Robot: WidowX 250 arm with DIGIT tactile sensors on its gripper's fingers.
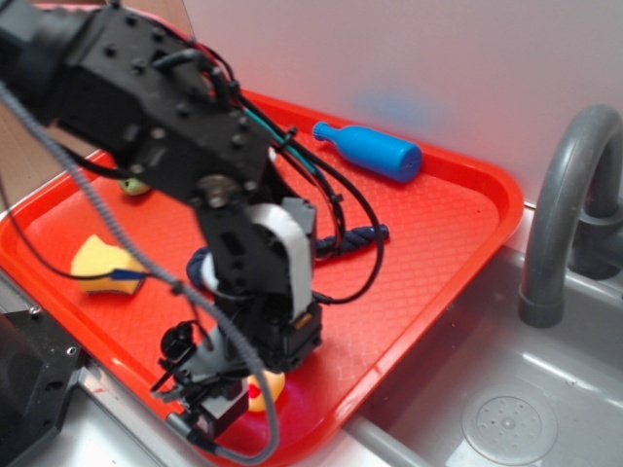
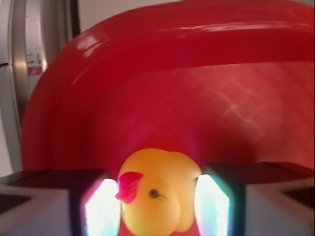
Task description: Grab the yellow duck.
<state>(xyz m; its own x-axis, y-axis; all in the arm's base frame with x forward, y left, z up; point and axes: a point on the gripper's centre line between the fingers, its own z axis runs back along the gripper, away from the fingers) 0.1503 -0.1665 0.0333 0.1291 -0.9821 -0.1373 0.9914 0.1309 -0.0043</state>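
Observation:
The yellow duck [image 1: 265, 389] sits at the near edge of the red tray [image 1: 448, 214], mostly hidden under my arm. In the wrist view the duck [image 2: 157, 191] fills the gap between my two pads, its orange-red beak pointing left and a dark eye showing. My gripper [image 1: 248, 401] is down at tray level. In the wrist view the gripper [image 2: 157, 209] has a pad against each side of the duck, so it is shut on it. The tray's curved rim [image 2: 197, 59] rises just beyond.
A yellow sponge [image 1: 102, 265] lies at the tray's left and a blue bottle [image 1: 370, 148] at the back. A dark blue rope [image 1: 362, 234] lies mid-tray, and a green-yellow toy [image 1: 134, 185] peeks from behind the arm. A grey faucet [image 1: 565, 214] and sink basin [image 1: 506, 389] are to the right.

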